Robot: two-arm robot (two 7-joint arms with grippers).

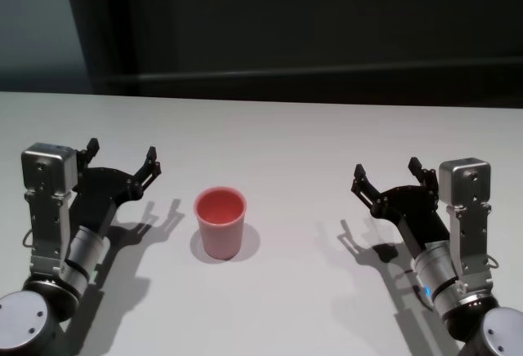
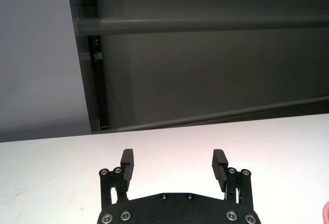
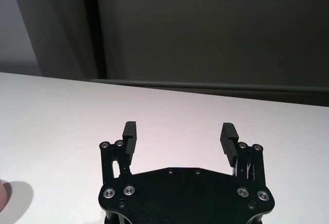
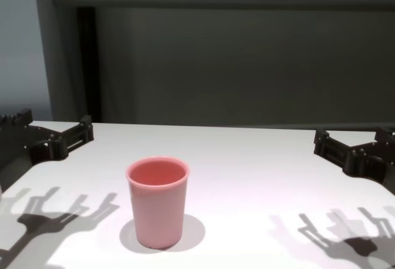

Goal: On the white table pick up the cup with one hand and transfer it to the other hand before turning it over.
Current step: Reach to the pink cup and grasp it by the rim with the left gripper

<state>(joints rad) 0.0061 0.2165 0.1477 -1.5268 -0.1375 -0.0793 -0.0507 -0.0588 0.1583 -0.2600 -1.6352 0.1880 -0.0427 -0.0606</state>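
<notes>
So: cup (image 1: 220, 222) upright on the bench (image 1: 294, 140), mouth up, roughly central between the two arms and a bit nearer the left one. Pale pink, tapered, rolled rim, nothing visible inside. Also clear in the chest view (image 4: 157, 202), standing on its base well back from the bench's front edge.

Left gripper (image 1: 121, 158) hovers over the bench to the cup's left, jaws wide open, holding nothing. Apart from the cup, no contact. Its wrist view shows both fingers (image 2: 127, 163) spread with only bare bench between them; a sliver of pink at that frame's edge is the cup (image 2: 326, 212).

Right gripper (image 1: 386, 175) hovers on the cup's right, farther off than the left one, jaws likewise wide open and empty. Wrist view confirms: fingers (image 3: 227, 137) spread over bare bench, cup (image 3: 2, 196) just peeking in at the frame edge.

Both arms low, angled inward toward the cup. Dark wall behind the bench.
</notes>
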